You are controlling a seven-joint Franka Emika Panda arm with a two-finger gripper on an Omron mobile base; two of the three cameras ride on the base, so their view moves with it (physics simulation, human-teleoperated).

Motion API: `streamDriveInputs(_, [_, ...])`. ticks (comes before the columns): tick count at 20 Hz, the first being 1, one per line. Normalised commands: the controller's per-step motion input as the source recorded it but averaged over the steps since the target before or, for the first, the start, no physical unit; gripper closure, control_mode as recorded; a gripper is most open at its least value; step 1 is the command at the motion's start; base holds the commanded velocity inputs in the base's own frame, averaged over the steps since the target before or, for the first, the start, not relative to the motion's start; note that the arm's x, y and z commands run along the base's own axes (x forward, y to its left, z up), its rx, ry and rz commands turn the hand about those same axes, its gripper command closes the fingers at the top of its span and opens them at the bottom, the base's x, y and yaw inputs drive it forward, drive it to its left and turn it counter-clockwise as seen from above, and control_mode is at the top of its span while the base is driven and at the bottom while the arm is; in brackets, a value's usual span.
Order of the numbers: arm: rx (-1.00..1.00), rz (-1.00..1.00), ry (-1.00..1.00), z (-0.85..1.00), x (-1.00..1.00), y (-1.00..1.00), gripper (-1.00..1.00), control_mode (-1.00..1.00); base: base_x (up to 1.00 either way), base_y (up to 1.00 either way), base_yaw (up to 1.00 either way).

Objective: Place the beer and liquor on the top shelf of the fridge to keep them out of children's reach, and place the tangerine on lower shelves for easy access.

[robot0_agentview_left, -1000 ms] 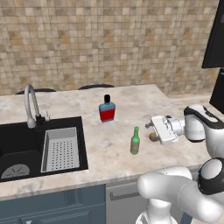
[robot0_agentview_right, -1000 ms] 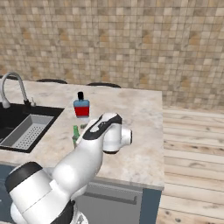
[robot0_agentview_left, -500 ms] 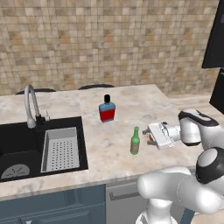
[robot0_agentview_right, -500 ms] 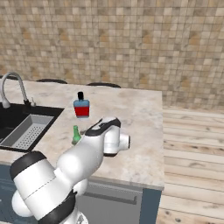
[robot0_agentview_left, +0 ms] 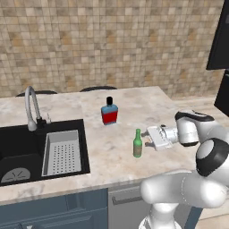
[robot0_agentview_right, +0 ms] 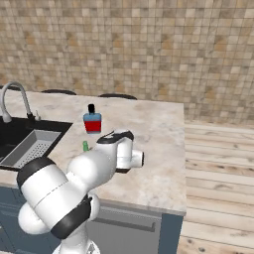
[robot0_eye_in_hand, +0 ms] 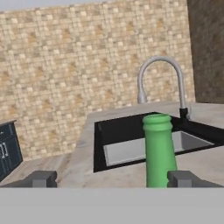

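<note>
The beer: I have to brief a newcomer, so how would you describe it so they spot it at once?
Start at the black sink with its curved faucet, then move right across the marble counter. Near the front edge stands the beer, a slim green long-necked bottle. Its neighbour behind, the liquor, is squat, blue and red with a black cap.

A wall of small tan and brown mosaic tiles point(robot0_agentview_left: 112, 44) runs behind a pale marbled worktop point(robot0_agentview_left: 134, 105). A black sink point(robot0_agentview_left: 27, 147) is sunk into the worktop near its left edge, with a curved grey faucet point(robot0_agentview_left: 30, 105) at the sink's back rim and a grey perforated basket point(robot0_agentview_left: 62, 152) in its right half. Below the worktop's front edge are dark blue-grey cabinet fronts point(robot0_agentview_left: 53, 210). Past the worktop's right edge lies a light wooden plank floor point(robot0_agentview_right: 218, 173). A tall black unit point(robot0_agentview_left: 220, 49) stands at the right. Light is even and soft.
</note>
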Motion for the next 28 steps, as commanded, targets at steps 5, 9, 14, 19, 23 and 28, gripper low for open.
streamDriveInputs(5, [0.00,-0.01,0.00,0.00,0.33,0.00,-1.00,-1.00,0.00,0.00,0.00])
streamDriveInputs(9, [0.00,-0.03,0.00,-0.03,0.24,-0.01,-1.00,-1.00,0.00,0.00,0.00])
streamDriveInputs(14, [0.00,-0.01,0.00,-0.07,0.14,0.00,-1.00,-1.00,0.00,0.00,0.00])
streamDriveInputs(19, [0.00,0.00,0.00,-0.17,0.06,0.07,-1.00,-1.00,0.00,0.00,0.00])
streamDriveInputs(23, [0.00,0.00,0.00,-0.23,0.00,0.14,-1.00,-1.00,0.00,0.00,0.00])
streamDriveInputs(28, [0.00,0.00,0.00,-0.15,0.00,0.20,-1.00,-1.00,0.00,0.00,0.00])
